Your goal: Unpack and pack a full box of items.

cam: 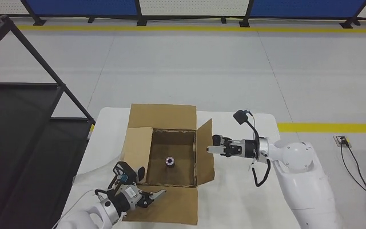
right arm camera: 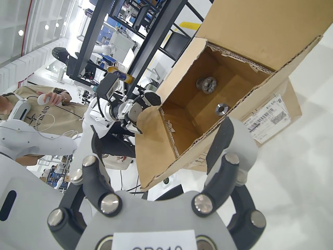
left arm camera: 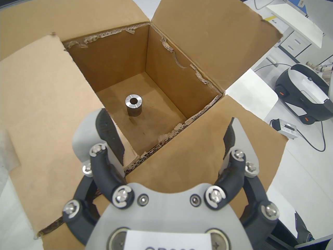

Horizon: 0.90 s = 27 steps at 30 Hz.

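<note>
box [cam: 163, 116] stands open on the white surface [cam: 240, 194], a metal cylinder [cam: 170, 161] on its floor. left tool [cam: 155, 197] gapes wide over the near flap; right tool [cam: 212, 144] wide beside the right flap.

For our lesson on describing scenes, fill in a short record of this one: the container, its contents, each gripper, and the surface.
Container: cardboard box, three flaps open, left flap folded in
Contents: metal cylinder standing upright; flanged metal part
Left gripper: open, over the near flap
Right gripper: open, by the flap on the robot's right
Surface: white table
</note>
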Motion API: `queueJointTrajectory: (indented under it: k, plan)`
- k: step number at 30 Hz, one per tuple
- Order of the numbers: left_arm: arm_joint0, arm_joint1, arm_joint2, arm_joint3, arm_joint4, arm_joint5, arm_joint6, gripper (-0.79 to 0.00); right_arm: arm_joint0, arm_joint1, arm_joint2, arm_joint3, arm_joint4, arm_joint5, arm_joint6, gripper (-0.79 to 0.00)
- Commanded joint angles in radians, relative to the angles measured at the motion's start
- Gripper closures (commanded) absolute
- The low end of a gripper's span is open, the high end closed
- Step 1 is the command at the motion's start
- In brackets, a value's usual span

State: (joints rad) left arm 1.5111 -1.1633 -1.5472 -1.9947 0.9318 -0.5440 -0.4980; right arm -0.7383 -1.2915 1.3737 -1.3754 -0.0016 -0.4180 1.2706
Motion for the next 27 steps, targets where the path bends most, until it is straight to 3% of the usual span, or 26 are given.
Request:
queueJointTrajectory:
  k: [1, 14, 27]
  plan:
    - [0.006, 0.002, -0.012, 0.002, -0.010, -0.002, 0.008, -0.785, 0.016, -0.002, -0.030, 0.009, 0.013, 0.009, -0.008, -0.785]
    - [0.043, 0.017, -0.122, 0.035, -0.132, -0.010, 0.049, -0.785, 0.148, -0.043, -0.260, 0.183, -0.005, -0.008, -0.163, -0.785]
    - [-0.052, 0.024, -0.052, 0.100, -0.143, 0.041, -0.021, -0.785, 0.205, -0.075, -0.402, 0.340, -0.165, -0.123, -0.351, -0.785]
